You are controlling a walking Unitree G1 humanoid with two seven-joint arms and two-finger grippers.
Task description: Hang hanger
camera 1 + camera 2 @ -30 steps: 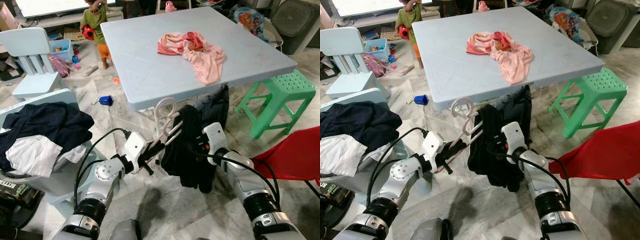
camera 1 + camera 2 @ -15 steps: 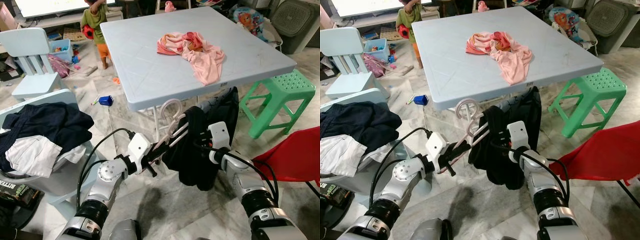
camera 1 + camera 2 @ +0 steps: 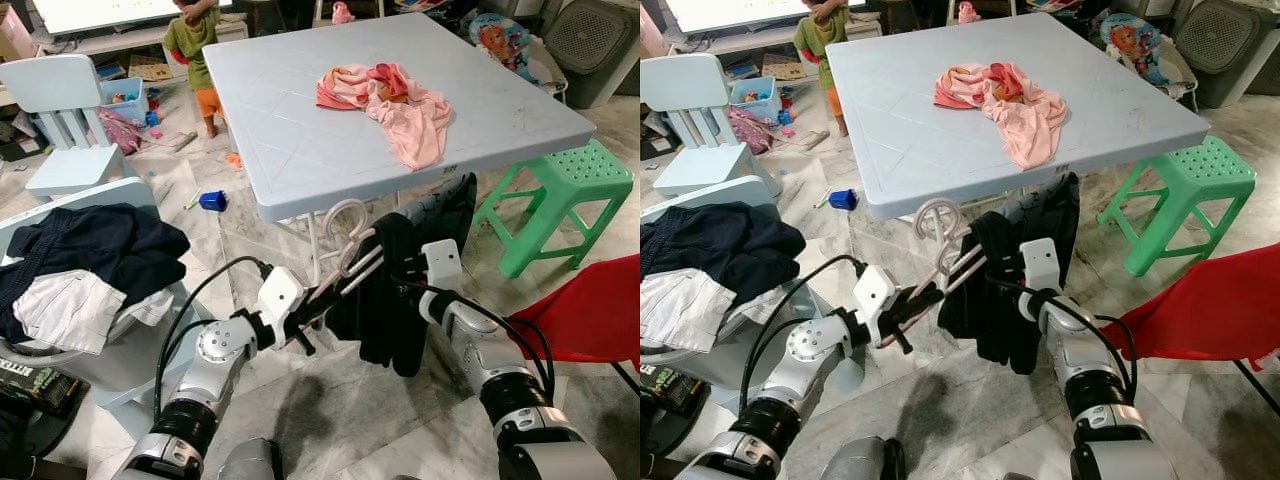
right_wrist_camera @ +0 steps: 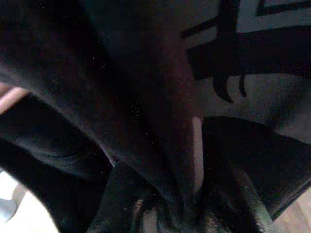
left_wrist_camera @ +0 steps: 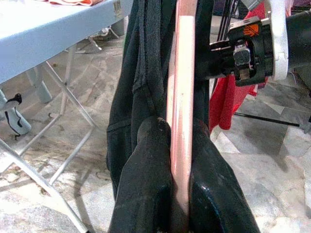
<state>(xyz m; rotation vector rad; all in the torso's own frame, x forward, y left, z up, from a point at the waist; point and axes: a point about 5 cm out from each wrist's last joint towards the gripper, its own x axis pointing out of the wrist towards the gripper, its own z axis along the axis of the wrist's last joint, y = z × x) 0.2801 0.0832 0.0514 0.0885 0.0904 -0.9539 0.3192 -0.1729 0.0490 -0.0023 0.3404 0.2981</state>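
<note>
Left wrist view: black fingers (image 5: pixel 146 184) clamped on a pink hanger (image 5: pixel 181 97) bar, dark garment (image 5: pixel 141 82) draped just beyond, right arm's white wrist housing past that; right wrist view: nearly black, fingers (image 4: pixel 131 194) buried in dark cloth with a thin pale strip between them, apparently pinching fabric. Head views: left gripper (image 3: pixel 318 305) holding the hanger's lower end, hook (image 3: pixel 340 215) up near the edge of the blue table (image 3: pixel 300 150); right gripper (image 3: pixel 400 290) pressed into the garment from the other side. Pink clothes (image 3: pixel 390 100) on the tabletop above; green stool (image 3: pixel 560 190) and red chair (image 3: pixel 590 320) beside the right arm; laundry pile (image 3: pixel 80 260) beside the left; person (image 3: pixel 195 50) behind the table. Both forearms angled inward, meeting below the table edge.
</note>
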